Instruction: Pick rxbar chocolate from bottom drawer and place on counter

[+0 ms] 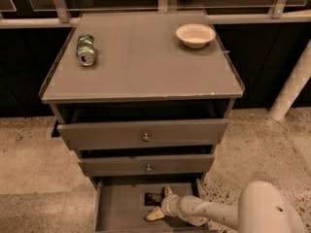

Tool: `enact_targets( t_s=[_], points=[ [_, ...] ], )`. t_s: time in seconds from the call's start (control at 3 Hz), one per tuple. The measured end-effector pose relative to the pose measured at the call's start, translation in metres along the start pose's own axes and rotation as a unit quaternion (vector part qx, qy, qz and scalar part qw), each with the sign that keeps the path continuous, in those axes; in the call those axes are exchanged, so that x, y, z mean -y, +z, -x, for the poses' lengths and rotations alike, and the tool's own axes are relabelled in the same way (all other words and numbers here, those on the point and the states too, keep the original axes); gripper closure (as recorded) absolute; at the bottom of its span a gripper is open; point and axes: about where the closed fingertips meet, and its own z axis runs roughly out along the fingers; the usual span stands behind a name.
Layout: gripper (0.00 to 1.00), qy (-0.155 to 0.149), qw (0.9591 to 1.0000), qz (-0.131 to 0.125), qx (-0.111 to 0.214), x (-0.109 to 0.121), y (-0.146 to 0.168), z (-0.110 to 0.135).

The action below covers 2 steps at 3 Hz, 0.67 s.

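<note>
The bottom drawer [119, 208] is pulled out at the foot of the cabinet, a plain grey tray. The rxbar chocolate [152, 198], a small black wrapper with white lettering, lies flat on the drawer floor near the back. My gripper [160, 203] reaches into the drawer from the right. One pale fingertip [166, 191] sits at the bar's far right side and the other [154, 215] lies just in front of it. The jaws are spread around the bar's right end. The counter [141, 62] is the broad grey top of the cabinet.
A crushed green can [86, 50] lies at the counter's left rear and a pale bowl [195, 34] at its right rear. Two upper drawers with brass knobs [145, 137] stand slightly pulled out above the bottom one. A white post [291, 89] stands at right on the speckled floor.
</note>
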Motion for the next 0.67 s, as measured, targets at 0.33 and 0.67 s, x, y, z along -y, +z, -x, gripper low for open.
enact_targets(
  t_s=[0.33, 0.67],
  points=[
    [0.00, 0.001, 1.0000, 0.006, -0.003, -0.0049, 0.0079, -0.0034],
    [0.00, 0.006, 0.9997, 0.021, -0.008, -0.0140, 0.0156, -0.0087]
  ],
)
